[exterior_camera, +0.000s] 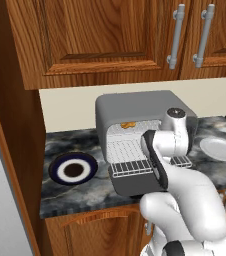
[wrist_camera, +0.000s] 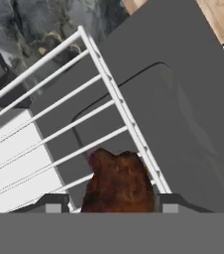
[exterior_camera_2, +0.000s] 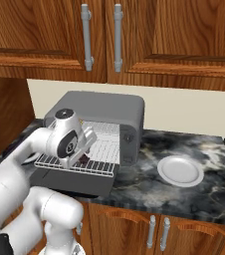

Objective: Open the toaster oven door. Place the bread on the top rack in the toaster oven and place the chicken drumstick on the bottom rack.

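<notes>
The grey toaster oven (exterior_camera: 135, 105) (exterior_camera_2: 104, 107) stands on the counter with its door (exterior_camera: 135, 184) (exterior_camera_2: 79, 187) (wrist_camera: 183, 124) folded down flat. The golden bread (exterior_camera: 128, 125) lies far back on the top rack (exterior_camera: 135, 131). The bottom rack (exterior_camera: 130, 167) (exterior_camera_2: 94, 167) (wrist_camera: 119, 106) is pulled out over the door. On it lies the brown chicken drumstick (wrist_camera: 116, 186) (exterior_camera_2: 83, 159). My gripper (wrist_camera: 111, 204) (exterior_camera_2: 82, 155) is right above the drumstick. Its fingertips straddle the drumstick, and a small gap shows on one side.
A white plate (exterior_camera: 220, 149) (exterior_camera_2: 180, 171) sits on the marble counter right of the oven. A blue-rimmed plate (exterior_camera: 73, 170) lies to its left. Wooden wall cabinets (exterior_camera: 110, 35) (exterior_camera_2: 134, 35) hang above. A tall wooden panel (exterior_camera: 10, 150) bounds the left.
</notes>
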Controlling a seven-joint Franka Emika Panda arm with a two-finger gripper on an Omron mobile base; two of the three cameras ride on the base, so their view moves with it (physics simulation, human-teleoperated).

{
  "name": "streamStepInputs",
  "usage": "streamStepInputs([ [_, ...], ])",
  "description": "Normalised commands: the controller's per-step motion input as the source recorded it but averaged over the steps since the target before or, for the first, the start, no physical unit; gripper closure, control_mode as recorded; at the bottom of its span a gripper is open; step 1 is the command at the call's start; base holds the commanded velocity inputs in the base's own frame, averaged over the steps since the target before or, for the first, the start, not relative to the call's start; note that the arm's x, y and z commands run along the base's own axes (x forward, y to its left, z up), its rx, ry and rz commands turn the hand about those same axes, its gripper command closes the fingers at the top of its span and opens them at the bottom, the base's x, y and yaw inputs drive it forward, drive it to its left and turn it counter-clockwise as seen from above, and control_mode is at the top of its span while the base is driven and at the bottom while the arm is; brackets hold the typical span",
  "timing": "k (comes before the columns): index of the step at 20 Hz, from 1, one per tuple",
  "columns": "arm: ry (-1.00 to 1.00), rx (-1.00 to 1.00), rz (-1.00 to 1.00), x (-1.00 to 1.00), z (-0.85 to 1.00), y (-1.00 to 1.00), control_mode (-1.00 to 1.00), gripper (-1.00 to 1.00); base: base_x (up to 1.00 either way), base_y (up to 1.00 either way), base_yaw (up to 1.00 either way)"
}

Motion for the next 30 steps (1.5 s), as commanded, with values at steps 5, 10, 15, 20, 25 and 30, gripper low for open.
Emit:
streamStepInputs([
  [5,0.00,0.02,0.00,0.01,0.01,0.00,-1.00,-1.00,0.00,0.00,0.00],
  [10,0.00,0.01,0.12,-0.71,0.17,0.10,-1.00,-1.00,0.00,0.00,0.00],
  [15,0.00,-0.03,0.40,-0.99,0.30,0.21,-1.00,-1.00,0.00,0.00,0.00],
  [20,0.01,-0.17,0.50,-0.54,0.01,0.06,-1.00,-1.00,0.00,0.00,0.00],
  [25,0.14,-0.16,0.51,-0.02,0.00,0.00,-1.00,-1.00,0.00,0.00,0.00],
  [30,0.05,-0.04,0.53,-0.03,0.00,-0.06,-1.00,-1.00,0.00,0.00,0.00],
])
